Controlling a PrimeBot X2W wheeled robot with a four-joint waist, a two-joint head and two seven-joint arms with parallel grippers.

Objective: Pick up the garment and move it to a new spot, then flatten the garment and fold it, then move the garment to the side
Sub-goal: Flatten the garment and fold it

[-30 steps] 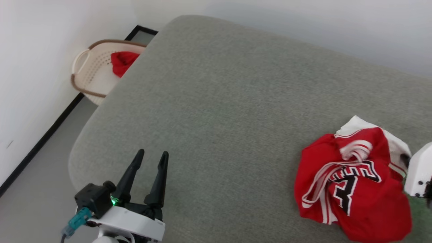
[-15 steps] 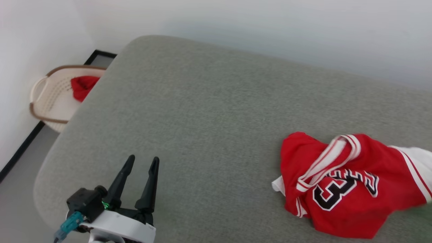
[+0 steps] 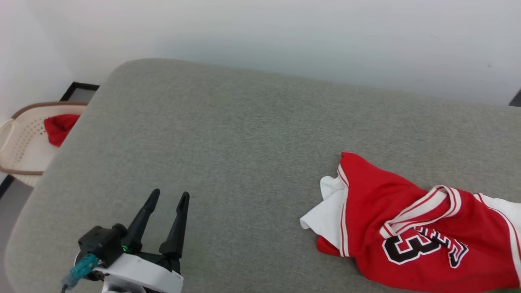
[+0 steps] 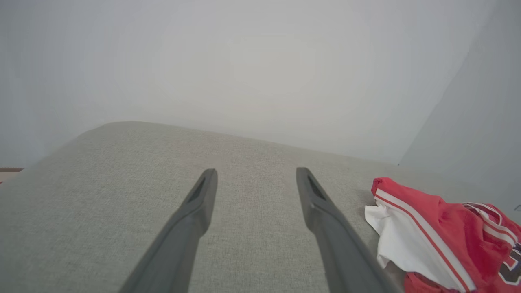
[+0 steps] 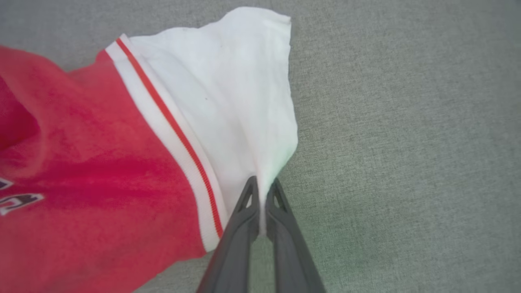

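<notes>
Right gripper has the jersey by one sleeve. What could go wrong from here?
1. The right gripper pinches just the edge of the white sleeve; a pull may slip it free.
2. The jersey lies bunched on the grey cushion; dragging by one sleeve could twist it further.
3. The left gripper is open and apart from it, so no second hold.

The jersey [image 5: 81,162] pinched in the right gripper [image 5: 262,184] is soft, matt knit cloth. Beneath the left gripper [image 3: 170,192], the grey cushion [image 3: 244,134] is coarse woven fabric. Gripper fingers [image 4: 191,219] look matt dark plastic.
</notes>
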